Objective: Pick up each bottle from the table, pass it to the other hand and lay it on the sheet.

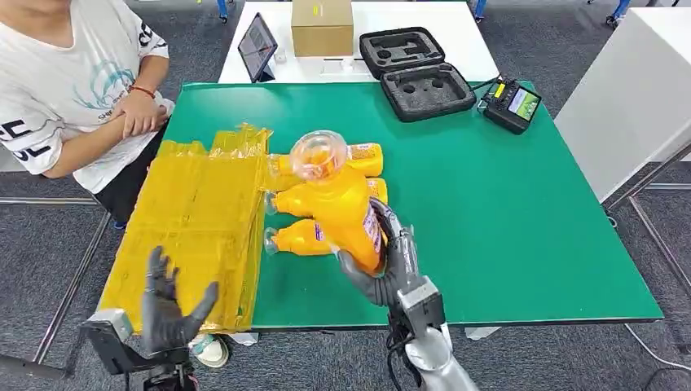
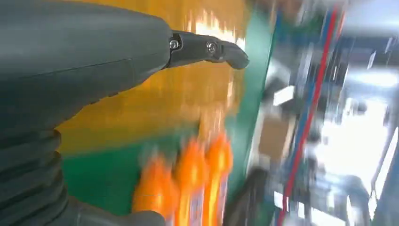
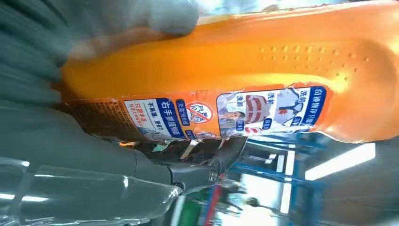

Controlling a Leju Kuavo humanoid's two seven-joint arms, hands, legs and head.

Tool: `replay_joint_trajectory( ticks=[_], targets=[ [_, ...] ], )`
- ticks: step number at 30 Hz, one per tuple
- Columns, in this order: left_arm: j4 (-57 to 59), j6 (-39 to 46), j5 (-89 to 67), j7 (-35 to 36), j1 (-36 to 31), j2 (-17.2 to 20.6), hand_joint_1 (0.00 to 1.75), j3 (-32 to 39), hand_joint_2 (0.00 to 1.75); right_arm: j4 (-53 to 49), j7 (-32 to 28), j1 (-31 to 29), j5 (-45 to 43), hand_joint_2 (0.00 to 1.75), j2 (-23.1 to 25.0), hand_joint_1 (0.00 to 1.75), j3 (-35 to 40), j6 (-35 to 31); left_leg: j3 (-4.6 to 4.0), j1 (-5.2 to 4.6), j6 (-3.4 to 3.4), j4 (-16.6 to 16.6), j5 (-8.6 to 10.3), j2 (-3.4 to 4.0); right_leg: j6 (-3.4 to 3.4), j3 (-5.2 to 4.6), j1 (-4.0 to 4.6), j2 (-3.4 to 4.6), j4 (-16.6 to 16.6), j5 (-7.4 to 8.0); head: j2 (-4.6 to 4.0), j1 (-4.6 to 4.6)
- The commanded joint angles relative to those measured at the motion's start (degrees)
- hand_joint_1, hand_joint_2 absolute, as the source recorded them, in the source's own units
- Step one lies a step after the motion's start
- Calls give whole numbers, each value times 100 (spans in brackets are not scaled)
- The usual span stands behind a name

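Nearest the camera, the robot's left hand (image 1: 169,308) is raised at the near left corner of the green table (image 1: 530,212), palm facing inward, fingers spread and holding nothing. To its right, the right hand (image 1: 389,265) grips an orange bottle (image 1: 342,208) around its lower body, holding it upright above the table with its clear rounded cap (image 1: 318,153) tilted toward the camera. In the right wrist view the thumb and dark fingers wrap the bottle's orange body just beside its blue and white label (image 3: 221,115). Behind the lifted bottle, other orange bottles (image 1: 297,238) lie on their sides on the green surface, caps pointing toward a yellow sheet (image 1: 200,220) that covers the left part of the table. In the left wrist view these bottles appear blurred beside the yellow sheet. A person in a white t-shirt (image 1: 69,73) sits at the far left corner, arms folded. Farther back, a black foam-lined case (image 1: 415,69) lies open near a small handheld device with a screen (image 1: 511,104). Beyond the green surface, on a white table, stand a cardboard box (image 1: 322,26) and a propped tablet (image 1: 257,46).
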Motion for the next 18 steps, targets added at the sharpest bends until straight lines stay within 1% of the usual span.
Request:
replay_joint_trajectory(
  ticks=[1,2,3,4,5,6,8,12,13,14,15,18],
  targets=[
    [60,-1306,593,418,-165,428,0,-868,175,2016,-5,-620,33,175,348,175,-330,295,22,1,-5,-8,-6,6,-4,18,0,11,-7,-2,0,-2],
    [82,-1408,661,450,-225,444,0,-913,175,2094,-5,-662,74,175,380,175,-316,275,33,5,-8,-10,-9,9,-6,29,4,16,-11,-4,0,-4],
    [179,-1691,825,577,-382,523,0,-1084,175,2454,-5,-820,134,175,456,175,-210,348,22,4,-6,-7,-5,2,-5,20,4,6,-8,-2,0,-2],
    [279,-1897,1000,691,-527,574,0,-1209,175,2641,-5,-906,187,175,516,175,-100,316,31,5,-9,-9,-6,-3,-8,29,4,4,-9,-5,0,-4],
    [328,-1931,1015,713,-602,583,0,-1260,175,2749,-5,-942,235,175,555,175,-18,314,22,3,-7,-8,-1,-3,-6,19,3,1,-8,-1,0,-2],
    [373,-1962,1028,732,-659,588,0,-1304,175,2798,-5,-941,247,175,600,175,64,350,33,5,-10,-9,-5,-2,-9,29,5,4,-8,-5,0,-2],
    [419,-1982,1035,736,-710,595,0,-1356,175,2784,-5,-908,317,175,657,175,226,293,17,2,-6,-7,-2,4,-5,13,2,8,-5,0,0,-4],
    [424,-1987,1038,732,-697,611,0,-1360,175,2710,-5,-889,284,175,677,175,298,368,29,3,-8,-10,-5,2,-6,24,3,8,-6,-6,0,-4],
    [454,-1994,1038,732,-720,610,0,-1369,175,2641,-5,-878,320,175,673,175,416,368,19,3,-6,-7,-3,4,-4,13,3,8,-5,-3,0,-2],
    [554,-1964,1056,767,-786,579,0,-1359,175,2631,-5,-903,381,175,715,175,559,381,34,5,-9,-9,-10,4,-6,29,5,10,-7,-9,0,-2],
    [622,-1957,1058,778,-833,569,0,-1362,175,2627,-5,-910,428,175,735,175,641,370,23,3,-6,-7,-5,3,-5,18,3,8,-4,-5,0,-2],
    [1022,-1928,1099,807,-1119,530,0,-1382,175,2670,-5,-956,726,175,839,175,1140,215,18,1,-6,-6,-2,3,-5,12,2,8,-2,-3,0,-2]
  ],
)
